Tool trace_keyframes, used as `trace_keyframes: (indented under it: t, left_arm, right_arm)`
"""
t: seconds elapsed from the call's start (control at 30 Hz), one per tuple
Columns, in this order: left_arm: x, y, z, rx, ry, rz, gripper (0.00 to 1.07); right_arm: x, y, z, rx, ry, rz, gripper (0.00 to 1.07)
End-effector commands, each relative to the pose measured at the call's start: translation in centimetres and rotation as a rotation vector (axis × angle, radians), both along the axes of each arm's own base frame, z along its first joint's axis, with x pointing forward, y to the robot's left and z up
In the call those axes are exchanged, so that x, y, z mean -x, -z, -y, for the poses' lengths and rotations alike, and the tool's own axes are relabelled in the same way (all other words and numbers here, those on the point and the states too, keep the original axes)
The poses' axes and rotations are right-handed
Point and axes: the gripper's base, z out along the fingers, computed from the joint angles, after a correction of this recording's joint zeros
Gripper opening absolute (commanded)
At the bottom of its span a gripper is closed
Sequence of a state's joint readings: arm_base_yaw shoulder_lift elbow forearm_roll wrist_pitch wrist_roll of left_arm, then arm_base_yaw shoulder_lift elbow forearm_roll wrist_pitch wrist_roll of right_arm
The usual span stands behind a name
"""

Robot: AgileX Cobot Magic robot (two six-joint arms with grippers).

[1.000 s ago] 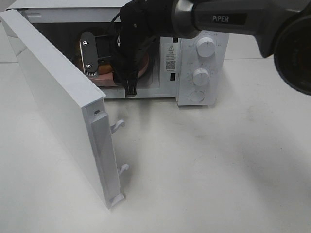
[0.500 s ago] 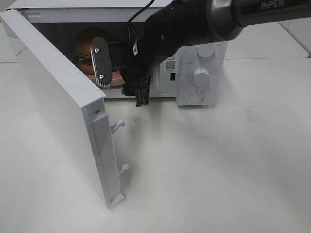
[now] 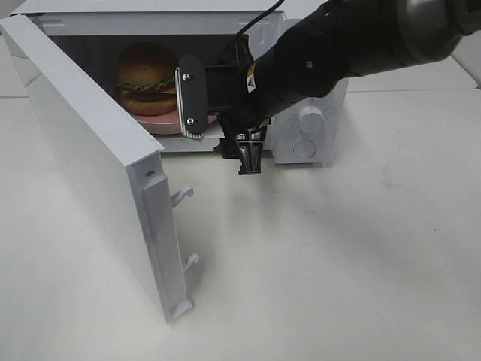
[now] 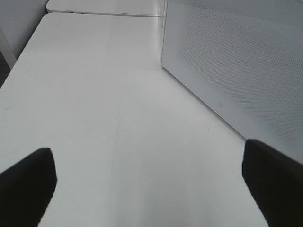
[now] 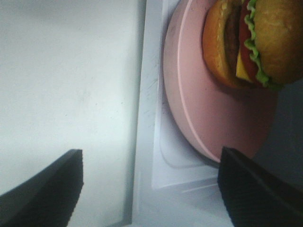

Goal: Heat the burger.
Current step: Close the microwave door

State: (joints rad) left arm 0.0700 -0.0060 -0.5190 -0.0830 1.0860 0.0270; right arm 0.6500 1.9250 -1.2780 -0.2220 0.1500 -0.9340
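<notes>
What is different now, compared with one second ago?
The right gripper has drawn back out of the microwave, rightward in the high view, with its fingers open. It leaves the burger on the pink plate inside. The door stays open.

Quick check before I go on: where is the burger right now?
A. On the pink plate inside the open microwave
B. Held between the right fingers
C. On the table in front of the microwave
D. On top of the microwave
A: the burger sits on the pink plate inside the microwave, whose door stands open, while the right fingers are apart and hold nothing.
</notes>
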Motion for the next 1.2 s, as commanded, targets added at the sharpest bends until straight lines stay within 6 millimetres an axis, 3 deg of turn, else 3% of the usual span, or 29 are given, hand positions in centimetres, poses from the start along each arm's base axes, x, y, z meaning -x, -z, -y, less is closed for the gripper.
trace_keyframes:
  t: [0.03, 0.3, 0.5, 0.57, 0.87, 1.2]
  left_arm:
    - [0.2, 0.0, 0.0, 0.003, 0.003, 0.027, 1.00]
    - [0.2, 0.0, 0.0, 0.003, 0.003, 0.027, 1.00]
    - [0.2, 0.0, 0.0, 0.003, 0.003, 0.027, 1.00]
    - [0.2, 0.0, 0.0, 0.003, 0.003, 0.027, 1.00]
    - [0.2, 0.0, 0.0, 0.003, 0.003, 0.027, 1.00]
    - [0.2, 0.0, 0.0, 0.003, 0.003, 0.027, 1.00]
  right_arm:
    - [0.5, -0.6, 0.8, -0.034, 0.037, -0.006, 0.77]
    - [3.0, -2.1, 3.8, -0.075, 0.100, -0.021, 0.76]
    - [4.3, -2.6, 4.7, -0.098, 0.129, -0.036, 0.76]
    - [5.8, -3.1, 5.7, -0.131, 0.166, -0.055, 0.76]
    - [8.7, -3.6, 7.9, -0.171, 0.258, -0.118, 0.76]
    - [12.3, -4.4, 10.9, -0.274, 0.581, -0.306, 0.76]
